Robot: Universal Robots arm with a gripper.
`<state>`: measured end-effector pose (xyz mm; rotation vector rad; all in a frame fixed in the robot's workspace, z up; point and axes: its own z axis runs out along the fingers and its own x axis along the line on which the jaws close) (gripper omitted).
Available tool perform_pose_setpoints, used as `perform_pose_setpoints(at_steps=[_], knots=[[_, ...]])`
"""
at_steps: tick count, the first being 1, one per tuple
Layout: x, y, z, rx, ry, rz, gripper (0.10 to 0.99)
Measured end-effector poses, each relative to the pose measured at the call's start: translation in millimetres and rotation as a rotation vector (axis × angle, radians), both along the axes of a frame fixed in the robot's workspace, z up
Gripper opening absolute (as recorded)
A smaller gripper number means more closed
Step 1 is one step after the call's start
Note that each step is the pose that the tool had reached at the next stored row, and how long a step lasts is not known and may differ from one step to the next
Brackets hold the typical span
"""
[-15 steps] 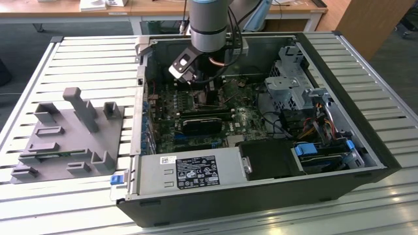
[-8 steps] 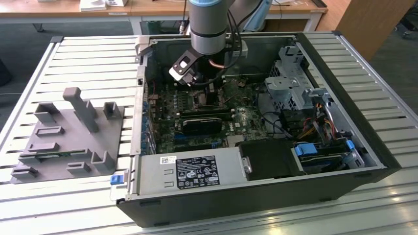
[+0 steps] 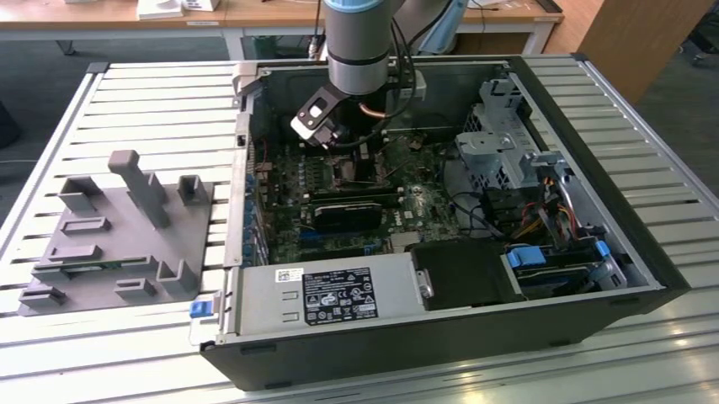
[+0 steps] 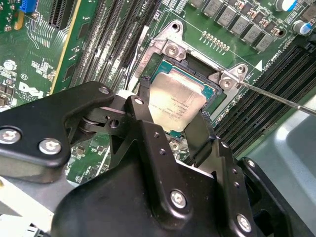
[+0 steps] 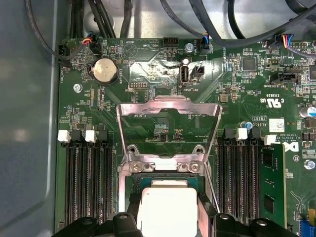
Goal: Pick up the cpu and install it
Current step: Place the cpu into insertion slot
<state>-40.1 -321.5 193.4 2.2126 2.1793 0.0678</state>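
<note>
The cpu (image 4: 175,101) is a silvery square chip with a pale rim, seen in both wrist views (image 5: 168,212). It sits in or just over the metal-framed socket (image 4: 170,48) on the green motherboard; I cannot tell whether it is fully seated. My gripper (image 4: 173,113) is shut on it, with a black finger (image 4: 143,101) on one edge and the other finger (image 4: 200,136) on the opposite edge. The socket's hinged metal cover (image 5: 168,106) stands open beyond the chip. In the exterior view my gripper (image 3: 354,160) reaches down into the open computer case.
A thin metal lever (image 4: 276,96) sticks out beside the socket. Memory slots (image 5: 89,182) flank it on both sides. A long black module (image 3: 354,210), a drive cage (image 3: 506,143) and cables crowd the case. The grey tray (image 3: 124,244) lies on the slatted table at the exterior view's left.
</note>
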Motion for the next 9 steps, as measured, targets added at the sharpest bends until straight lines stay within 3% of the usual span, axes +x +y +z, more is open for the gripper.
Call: perform_pose_setpoints(at_steps=[5, 6, 9], knots=[[0.2, 0.3, -0.7, 0.001, -0.0008, 0.000, 0.541], [0.1, 0.2, -0.6, 0.001, -0.0006, 0.000, 0.604], [0.0, 0.0, -0.1, 0.000, 0.0001, 0.000, 0.604]])
